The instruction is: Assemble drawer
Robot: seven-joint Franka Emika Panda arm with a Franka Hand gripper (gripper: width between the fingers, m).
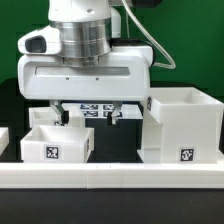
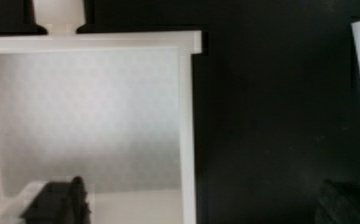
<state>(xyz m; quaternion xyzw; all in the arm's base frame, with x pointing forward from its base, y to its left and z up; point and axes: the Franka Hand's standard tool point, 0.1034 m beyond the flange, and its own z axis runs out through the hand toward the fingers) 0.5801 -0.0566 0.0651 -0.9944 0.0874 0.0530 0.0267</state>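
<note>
Likely feel: drawer box (image 1: 57, 148) light, stiff, slick plastic.
Hold: thin side wall (image 2: 195, 130), best pinch spot.
Place: near, exterior view's left; open case (image 1: 182, 125) apart on exterior view's right.
Arm: wrist straight down, gripper (image 1: 88, 114) hovering above that wall.
Fingers: spread wide, holding nothing.

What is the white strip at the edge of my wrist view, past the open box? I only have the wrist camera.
Observer: A tall box, open on top. It stands to the exterior view's right of the small box.
Operator: Any markings on them?
Observer: Each front face carries a marker tag, the tall one's here.
Operator: What lies beyond the jaws?
Observer: The marker board lies flat between the two boxes, farther from the exterior camera.
</note>
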